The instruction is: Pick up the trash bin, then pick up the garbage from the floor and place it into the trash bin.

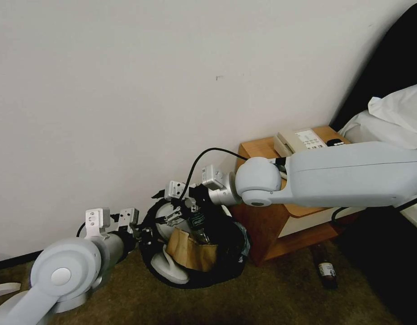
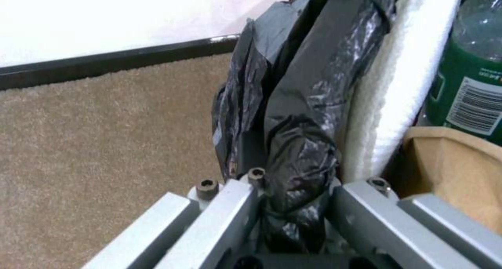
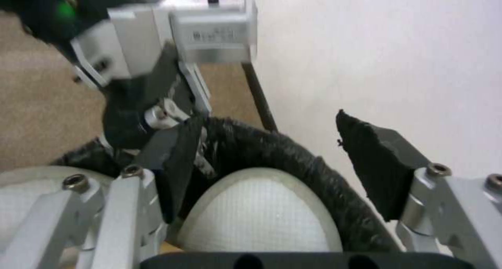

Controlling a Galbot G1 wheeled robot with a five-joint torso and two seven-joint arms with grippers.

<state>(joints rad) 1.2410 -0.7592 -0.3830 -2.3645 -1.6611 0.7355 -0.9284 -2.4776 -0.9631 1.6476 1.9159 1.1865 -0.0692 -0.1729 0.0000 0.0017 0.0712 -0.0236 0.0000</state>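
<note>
The trash bin [image 1: 226, 253], lined with a black bag, stands tilted on the carpet by the wall. It holds white slippers [image 1: 172, 271], a brown cardboard piece [image 1: 190, 253] and a green-labelled bottle [image 1: 199, 224]. My left gripper [image 1: 144, 234] is shut on the bag-covered rim [image 2: 298, 159], beside a slipper [image 2: 397, 92] and the bottle [image 2: 470, 73]. My right gripper [image 1: 171, 213] hovers open over the bin's mouth. Its pads [image 3: 382, 163] are spread wide above a slipper's rounded toe [image 3: 261, 210], and nothing is between them. A brown bottle [image 1: 325, 269] lies on the floor to the right.
A wooden nightstand [image 1: 271, 225] with a phone [image 1: 301, 140] stands right of the bin, and a bed with white bedding [image 1: 393, 117] lies beyond it. The wall and its dark baseboard [image 2: 104, 63] run close behind the bin. Open carpet [image 1: 262, 298] lies in front.
</note>
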